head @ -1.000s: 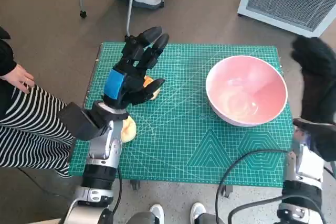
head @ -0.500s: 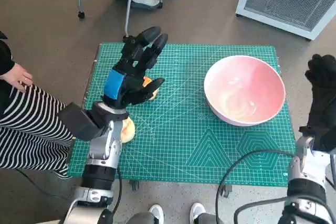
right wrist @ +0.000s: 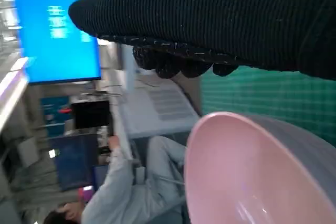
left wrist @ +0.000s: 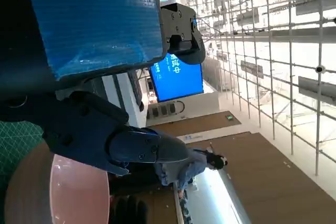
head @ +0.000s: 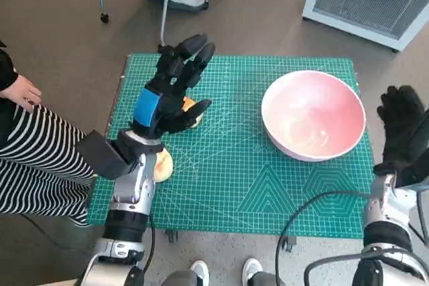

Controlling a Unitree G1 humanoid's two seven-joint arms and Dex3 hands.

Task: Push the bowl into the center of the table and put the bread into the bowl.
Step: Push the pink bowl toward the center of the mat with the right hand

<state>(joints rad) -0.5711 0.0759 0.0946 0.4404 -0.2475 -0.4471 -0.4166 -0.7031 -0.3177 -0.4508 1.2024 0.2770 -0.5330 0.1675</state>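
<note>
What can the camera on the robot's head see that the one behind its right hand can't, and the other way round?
Only the head view shows the bread under the left hand, the whole green mat, and a striped skirt. Only the right wrist view shows a blue screen. Both show the pink bowl and the gloved right hand.

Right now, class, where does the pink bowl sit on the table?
In the head view the pink bowl sits on the green mat's right side, just beside the gloved right hand.
</note>
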